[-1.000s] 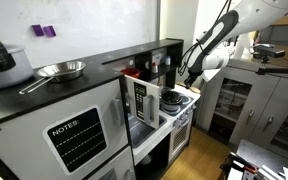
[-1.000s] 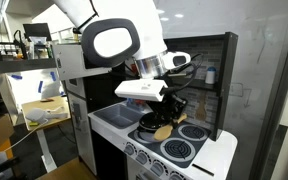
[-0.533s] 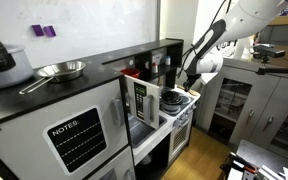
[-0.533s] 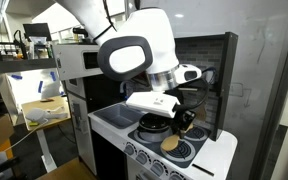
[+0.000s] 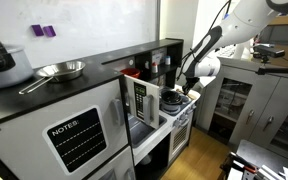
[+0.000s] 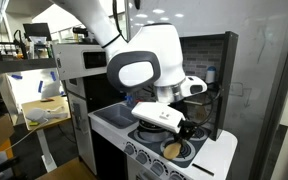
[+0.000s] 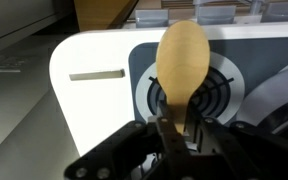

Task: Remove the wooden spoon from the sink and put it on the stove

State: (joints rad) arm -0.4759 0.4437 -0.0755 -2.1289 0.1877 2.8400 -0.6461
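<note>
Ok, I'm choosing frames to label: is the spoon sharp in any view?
Wrist view: the wooden spoon is large but looks soft, the gripper a dark blurry silhouette. In an exterior view it is a small tan patch; in an exterior view, near the stove, it is too small to make out.

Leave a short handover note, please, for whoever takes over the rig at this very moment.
Pincer: shut on the wooden spoon, gripping its handle with the bowl pointing away from the wrist.
Spoon: out of the sink, held over the stove; whether it touches the stove cannot be told.
Done: pickup from the sink and carry across.
Left: lower the spoon onto the stove, open the pincer, pull back.
</note>
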